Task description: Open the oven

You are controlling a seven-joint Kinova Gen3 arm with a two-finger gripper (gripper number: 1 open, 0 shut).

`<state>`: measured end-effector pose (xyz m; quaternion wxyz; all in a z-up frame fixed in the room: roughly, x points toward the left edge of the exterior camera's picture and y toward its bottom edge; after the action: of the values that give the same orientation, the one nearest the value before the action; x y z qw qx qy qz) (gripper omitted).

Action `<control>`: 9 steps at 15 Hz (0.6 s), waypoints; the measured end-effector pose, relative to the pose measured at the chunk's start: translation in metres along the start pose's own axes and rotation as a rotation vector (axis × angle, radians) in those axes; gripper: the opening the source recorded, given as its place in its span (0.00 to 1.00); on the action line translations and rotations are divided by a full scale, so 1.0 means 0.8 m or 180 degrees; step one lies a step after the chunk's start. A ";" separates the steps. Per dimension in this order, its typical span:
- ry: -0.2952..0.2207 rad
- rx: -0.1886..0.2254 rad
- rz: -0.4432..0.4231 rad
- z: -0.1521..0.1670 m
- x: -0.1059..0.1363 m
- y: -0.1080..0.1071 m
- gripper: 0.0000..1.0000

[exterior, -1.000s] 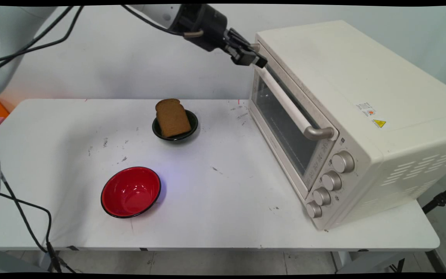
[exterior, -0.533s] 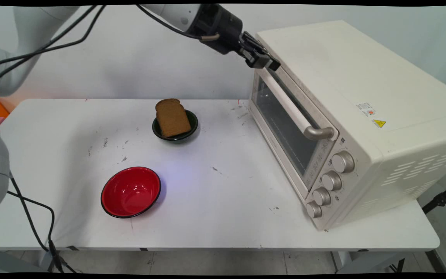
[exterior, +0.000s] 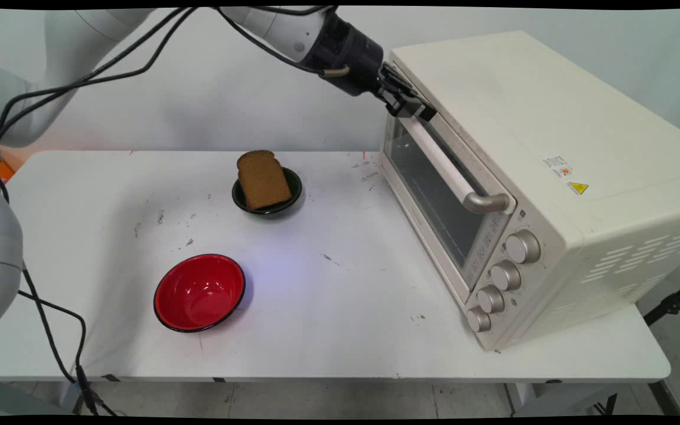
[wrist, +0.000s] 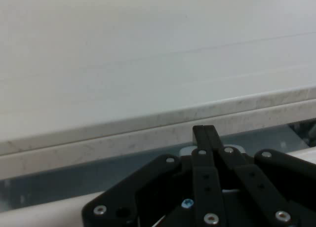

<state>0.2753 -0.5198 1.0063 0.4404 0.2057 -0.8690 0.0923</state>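
Closed, finger against finger, nothing visible between. Seen in the hand view as one black tip of the gripper (wrist: 203,131) laid up against the speckled top strip of the door (wrist: 123,143), with glass just below and the flat oven top (wrist: 148,49) beyond.

From above the table: gripper (exterior: 419,110) at the far upper corner of the toaster oven (exterior: 552,147), touching or all but touching the door (exterior: 434,195) just over the far end of the handle (exterior: 440,162). Cannot tell from either view whether hooked behind the bar or merely resting on the frame. Door shut, four knobs (exterior: 502,277) down its near side.

Further out, well apart from the hand: a slice of brown bread (exterior: 263,179) propped in a small dark bowl (exterior: 296,192), then a red bowl (exterior: 199,292) nearer the front of the white table (exterior: 346,330).

Likely trouble: slipping off the smooth door edge with so narrow a contact, or dragging the whole oven across the table rather than moving the door. Also loose black cables (exterior: 139,59) hanging close by, liable to snag.
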 end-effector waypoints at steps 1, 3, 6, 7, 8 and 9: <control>-0.0009 -0.0004 -0.0002 0.002 -0.001 0.000 0.00; -0.0031 -0.0013 -0.0006 0.004 -0.004 0.001 0.00; -0.0069 -0.0020 -0.0012 0.003 -0.010 0.003 0.00; -0.0083 -0.0022 -0.0015 0.002 -0.012 0.004 0.00; -0.0092 -0.0023 -0.0017 0.001 -0.014 0.005 0.00; -0.0109 -0.0026 -0.0020 -0.001 -0.017 0.006 0.00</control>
<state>0.2813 -0.5112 0.9959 0.4266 0.2082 -0.8762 0.0838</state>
